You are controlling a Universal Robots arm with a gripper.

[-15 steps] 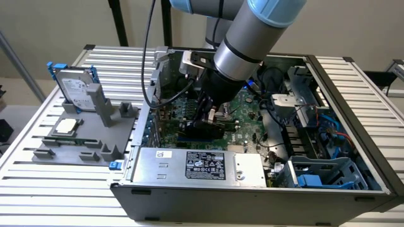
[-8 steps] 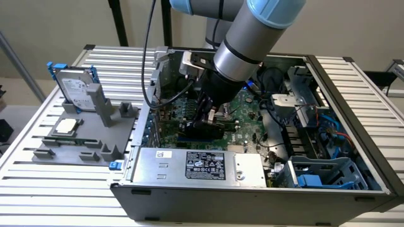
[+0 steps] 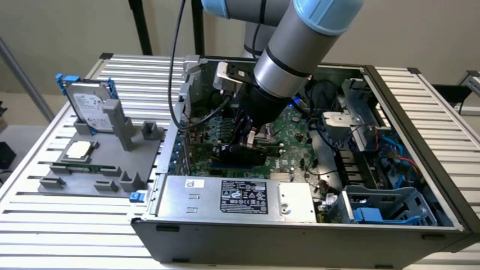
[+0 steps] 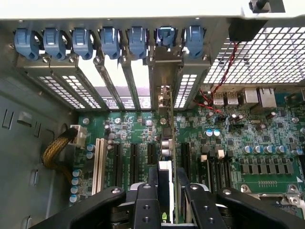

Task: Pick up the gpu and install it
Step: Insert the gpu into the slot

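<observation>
"End effector [image 4: 167, 193] pinches the gpu [image 4: 164, 174] on edge over the motherboard [image 4: 248, 138], centre of the exterior view."
"If misaligned, it may jam, or its bracket [image 4: 164, 90] may catch the case [image 4: 28, 157]."

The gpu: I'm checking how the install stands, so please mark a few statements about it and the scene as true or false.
1. The gripper is closed on the gpu inside the computer case. True.
2. The gpu lies flat on the grey fixture. False: it stands on edge between the gripper's fingers, over the motherboard.
3. The hard drive in its blue frame stands on the grey fixture, at the exterior view's left of the case. True.
4. The CPU chip sits inside the case. False: it rests on the grey fixture, outside the case.
</observation>
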